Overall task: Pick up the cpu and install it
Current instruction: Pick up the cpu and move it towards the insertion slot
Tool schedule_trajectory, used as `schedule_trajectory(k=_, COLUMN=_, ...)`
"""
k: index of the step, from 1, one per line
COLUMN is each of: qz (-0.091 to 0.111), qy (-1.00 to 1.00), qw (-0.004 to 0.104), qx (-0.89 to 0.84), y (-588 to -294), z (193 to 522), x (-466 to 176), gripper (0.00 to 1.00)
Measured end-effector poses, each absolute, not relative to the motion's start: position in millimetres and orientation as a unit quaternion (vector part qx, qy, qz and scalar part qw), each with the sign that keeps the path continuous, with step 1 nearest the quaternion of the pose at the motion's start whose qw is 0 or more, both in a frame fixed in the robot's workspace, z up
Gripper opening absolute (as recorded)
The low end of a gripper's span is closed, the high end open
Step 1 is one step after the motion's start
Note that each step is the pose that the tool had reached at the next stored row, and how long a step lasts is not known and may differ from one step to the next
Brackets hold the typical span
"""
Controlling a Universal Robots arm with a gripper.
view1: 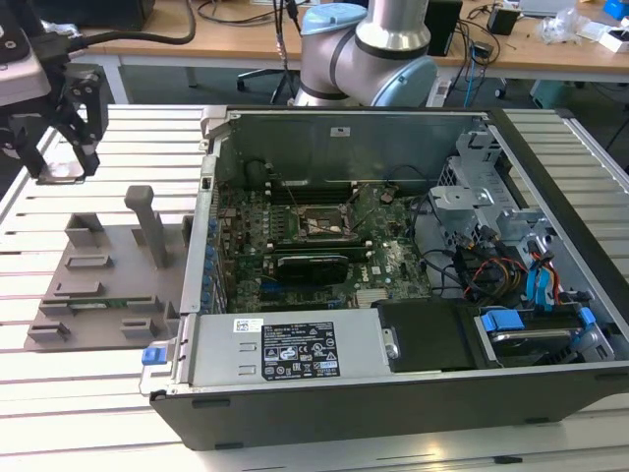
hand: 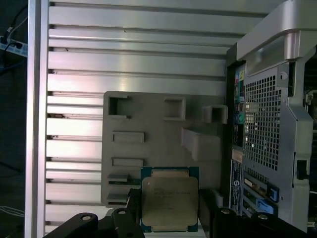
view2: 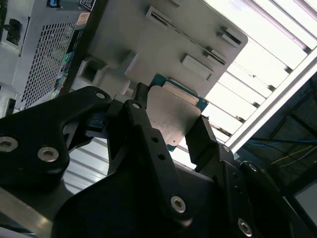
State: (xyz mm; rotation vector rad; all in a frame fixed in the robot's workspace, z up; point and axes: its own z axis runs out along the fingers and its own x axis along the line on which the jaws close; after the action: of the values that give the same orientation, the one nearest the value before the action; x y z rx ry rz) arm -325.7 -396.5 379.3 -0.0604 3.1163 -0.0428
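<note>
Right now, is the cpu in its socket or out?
Out: the claw grips the cpu, outside the computer case over the slatted table.

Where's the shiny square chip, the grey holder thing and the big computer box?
cpu (hand: 170, 201): first wrist view, middle of its metal top.
grey holder (hand: 153, 148): first wrist view, bare flat part between slots.
computer case (view1: 393, 408): exterior view, near dark outer wall.

In the second wrist view, the fingers (view2: 148, 134) of the gripper (view2: 171, 118) clamping the cpu (view2: 174, 110) hide its lower part from us. In the exterior view the arm (view1: 369, 44) runs off the top edge; we cannot make out the socket (view1: 324, 224) in detail.
</note>
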Motion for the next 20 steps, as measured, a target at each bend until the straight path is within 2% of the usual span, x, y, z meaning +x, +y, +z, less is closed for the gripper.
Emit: schedule_trajectory(k=20, qz=-0.014, qy=1.0, qw=0.01, qx=-0.019, y=-396, z=379, x=-239, gripper=0.55)
